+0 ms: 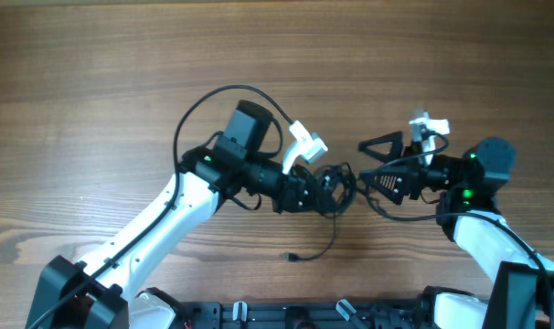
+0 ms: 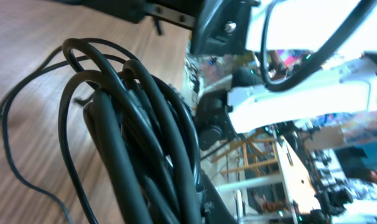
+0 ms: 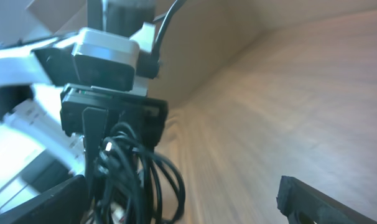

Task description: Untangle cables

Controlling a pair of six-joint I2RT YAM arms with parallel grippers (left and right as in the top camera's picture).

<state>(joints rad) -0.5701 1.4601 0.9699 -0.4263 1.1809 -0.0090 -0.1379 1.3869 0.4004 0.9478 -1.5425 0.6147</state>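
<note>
The cables (image 1: 339, 187) are a bunch of thin black loops held well above the wooden table at its middle. My left gripper (image 1: 321, 190) is shut on that bunch. In the left wrist view the cables (image 2: 139, 124) fill the middle, and one loose strand (image 2: 14, 155) hangs above the wood. That strand (image 1: 330, 239) trails toward the front and ends in a small plug (image 1: 293, 258). My right gripper (image 1: 367, 162) faces the bunch from the right, open. In the right wrist view the cable loops (image 3: 167, 180) hang close to its left finger (image 3: 45, 202); its right finger (image 3: 313, 199) stands far apart.
The wooden table (image 1: 94, 73) stretches bare to the back and left. A black rail (image 1: 259, 315) runs along the front edge between the two arm bases. Thicker black arm cables (image 1: 190, 114) arch over the left arm.
</note>
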